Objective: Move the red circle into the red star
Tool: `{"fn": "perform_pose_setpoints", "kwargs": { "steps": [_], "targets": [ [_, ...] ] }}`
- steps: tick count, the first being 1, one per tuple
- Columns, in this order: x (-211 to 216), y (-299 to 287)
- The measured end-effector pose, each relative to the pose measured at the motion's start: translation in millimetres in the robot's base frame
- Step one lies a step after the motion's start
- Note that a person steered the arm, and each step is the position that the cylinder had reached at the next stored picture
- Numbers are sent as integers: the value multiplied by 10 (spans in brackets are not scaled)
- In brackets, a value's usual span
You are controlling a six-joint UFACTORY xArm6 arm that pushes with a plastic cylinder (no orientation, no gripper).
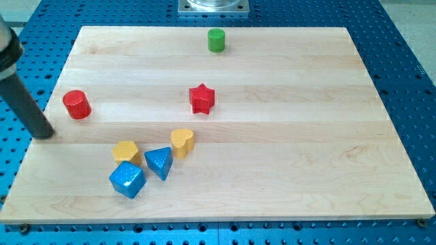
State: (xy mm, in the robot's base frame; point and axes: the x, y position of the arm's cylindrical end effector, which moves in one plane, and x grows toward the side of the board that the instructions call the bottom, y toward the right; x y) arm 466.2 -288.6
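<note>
Altogether we count seven blocks in the camera view: two red, two yellow, two blue and one green, so seven by colour tally is right; it is one green, making seven pieces minus none — let us list them plainly. We see a red circle, a red star, a green cylinder, a yellow heart, a yellow block, a blue triangle and a blue cube: seven blocks.

Our rod holds nothing, and my tip rests at the wooden board's left edge, just below-left of the red circle, apart from it. The red star lies well to the circle's right. Around the board we see a blue perforated table.
</note>
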Motion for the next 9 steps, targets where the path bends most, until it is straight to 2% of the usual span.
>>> {"fn": "perform_pose_setpoints", "kwargs": {
  "steps": [1,2,4,5,6,7,8,9],
  "targets": [
    [-208,290],
    [-211,1026],
    [-324,343],
    [-576,785],
    [-397,1823],
    [-323,2231],
    [-326,1755],
    [-610,1422]
  ]
}}
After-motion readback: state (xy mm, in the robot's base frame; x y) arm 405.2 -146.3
